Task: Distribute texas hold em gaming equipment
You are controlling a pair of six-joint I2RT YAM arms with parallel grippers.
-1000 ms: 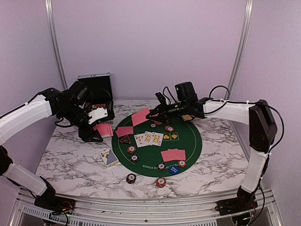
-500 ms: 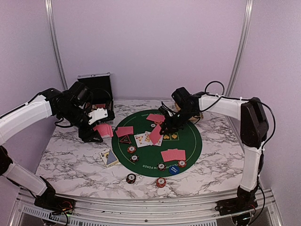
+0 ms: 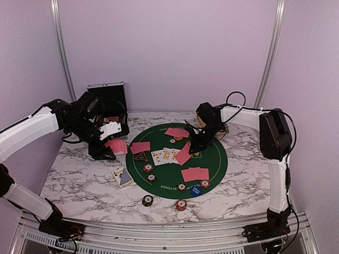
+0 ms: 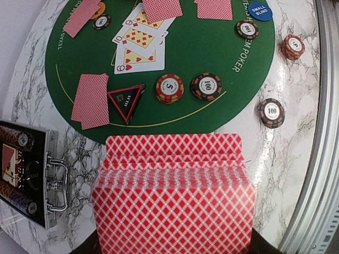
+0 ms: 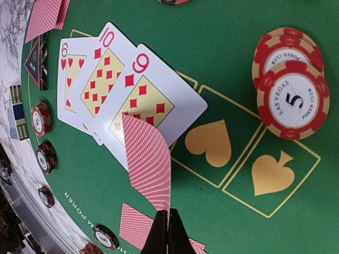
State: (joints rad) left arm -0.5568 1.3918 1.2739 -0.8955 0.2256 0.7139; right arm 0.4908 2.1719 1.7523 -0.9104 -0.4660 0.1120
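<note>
Apparently the step in hand was the dealing of the next shared card: the right fingers [image 5: 163, 233] were clenched on the edge of one red-backed card [image 5: 148, 164], which hung tilted, back up, low over the green mat [image 3: 214, 161] in the middle of the counter, just beside the row of face-up cards [image 5: 106, 90] and partly over the nine at its end. The left fingers [image 3: 104, 150] were grasping the deck of red-backed cards [image 4: 172, 201] above the counter toward its far left corner, near the silver case [image 3: 107, 95]. As I judge it, the next move called for bringing the card down flat on the printed box next to the nine, back up as it was held, and for releasing it only when it was low, so that it would not slide over the row or against the poker chips [image 5: 288, 79] near it. Compared with one second before, the right arm had come down and drawn back from a high position over the far half of the mat, and the card had travelled from there to the row; the left arm and its deck had not moved.
</note>
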